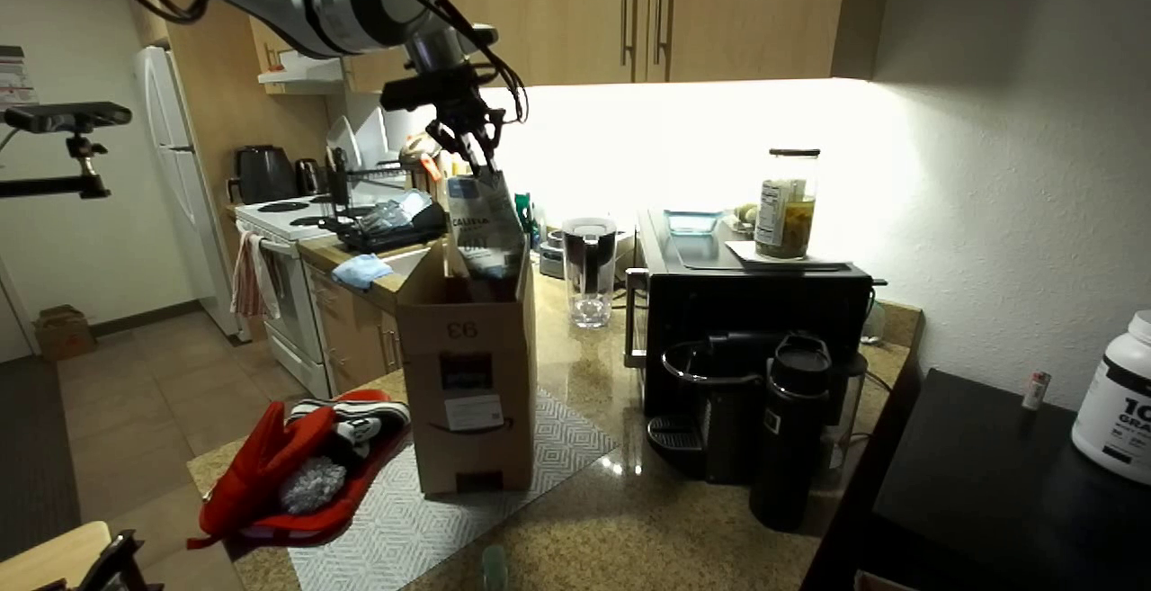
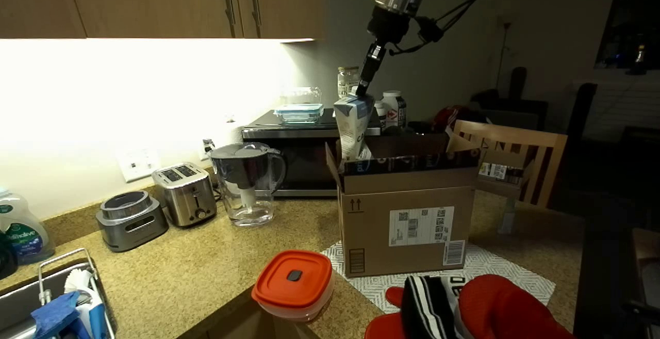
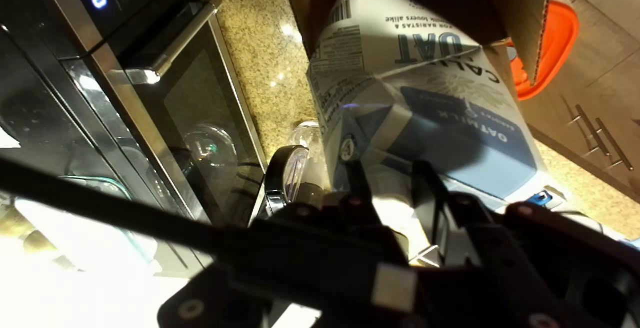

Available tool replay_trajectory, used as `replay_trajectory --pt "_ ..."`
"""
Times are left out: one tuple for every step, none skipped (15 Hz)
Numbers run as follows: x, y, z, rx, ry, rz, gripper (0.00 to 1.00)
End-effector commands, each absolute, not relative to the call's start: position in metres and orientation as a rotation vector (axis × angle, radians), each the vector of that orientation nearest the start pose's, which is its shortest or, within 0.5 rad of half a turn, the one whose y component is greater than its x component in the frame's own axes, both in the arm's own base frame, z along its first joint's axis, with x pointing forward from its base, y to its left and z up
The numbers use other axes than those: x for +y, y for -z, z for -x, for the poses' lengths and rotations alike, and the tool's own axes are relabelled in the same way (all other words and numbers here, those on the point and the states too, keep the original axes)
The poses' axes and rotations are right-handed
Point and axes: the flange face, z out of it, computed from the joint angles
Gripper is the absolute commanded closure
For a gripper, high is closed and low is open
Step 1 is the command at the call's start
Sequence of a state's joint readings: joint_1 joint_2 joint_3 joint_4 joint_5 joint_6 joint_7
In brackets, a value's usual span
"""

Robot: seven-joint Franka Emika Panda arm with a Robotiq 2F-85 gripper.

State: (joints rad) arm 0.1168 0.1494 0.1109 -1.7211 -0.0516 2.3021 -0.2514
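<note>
A crumpled white and blue oat milk carton (image 1: 486,222) hangs tilted in the mouth of a tall cardboard box (image 1: 468,339). My gripper (image 3: 386,170) is closed around the neck or cap at its top, one finger on each side. In an exterior view the carton (image 2: 352,125) is at one end of the box (image 2: 376,236), and its lower part is hidden behind the flaps. The gripper (image 2: 362,91) comes down on it from above at a slant. Whether the carton touches the box floor cannot be seen.
A water pitcher (image 2: 245,174) and a black toaster oven (image 1: 755,312) with a glass jar (image 1: 787,213) on top are close by. A coffee machine (image 1: 719,420), red oven mitts (image 1: 261,483) and a red-lidded container (image 2: 295,279) stand around the box. Box flaps (image 2: 334,168) stick up.
</note>
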Motion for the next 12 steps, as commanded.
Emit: replay_trajectory --pt "0.130 -0.556 -0.613 -0.649 0.668 2.992 0.93" --pt "0.128 -0.561 -0.611 -0.626 0.669 2.987 0.93" --pt "0.127 -0.565 -0.609 -0.603 0.670 2.984 0.93" --pt "0.124 -0.571 -0.607 -0.575 0.672 2.978 0.93" --pt "0.122 -0.575 -0.606 -0.541 0.676 2.974 0.93" --pt "0.118 -0.580 -0.605 -0.503 0.681 2.971 0.93" --pt "0.115 -0.584 -0.603 -0.462 0.685 2.971 0.93" --pt "0.110 -0.588 -0.603 -0.414 0.688 2.972 0.93" --pt "0.106 -0.592 -0.602 -0.373 0.695 2.972 0.93" --pt "0.102 -0.595 -0.601 -0.322 0.703 2.972 0.93" --pt "0.097 -0.598 -0.601 -0.277 0.707 2.971 0.93" --pt "0.092 -0.600 -0.600 -0.224 0.711 2.969 0.93"
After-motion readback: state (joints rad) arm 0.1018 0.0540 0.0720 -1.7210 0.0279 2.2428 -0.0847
